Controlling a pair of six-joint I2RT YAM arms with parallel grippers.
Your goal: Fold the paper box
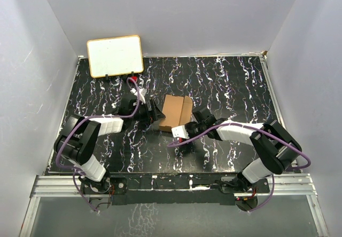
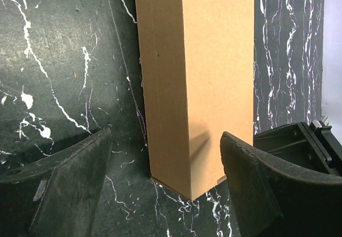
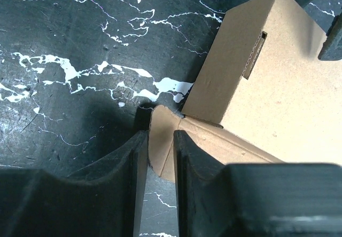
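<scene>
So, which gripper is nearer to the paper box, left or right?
Right. The right gripper has a small flap of the paper box between its narrow-set fingers. The left gripper stands open around one box end, with a gap on one side.

Paper box (image 1: 175, 111) on table (image 1: 235, 87), between left gripper (image 1: 152, 114) and right gripper (image 1: 185, 129); board (image 1: 115, 55) behind.

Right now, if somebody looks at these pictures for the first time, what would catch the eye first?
A brown paper box lies in the middle of the black marbled table, both arms reaching in to it. The left gripper stands open astride one end; the right gripper has its fingers nearly closed about a small flap at the near right corner. A white board stands at the back left.
</scene>
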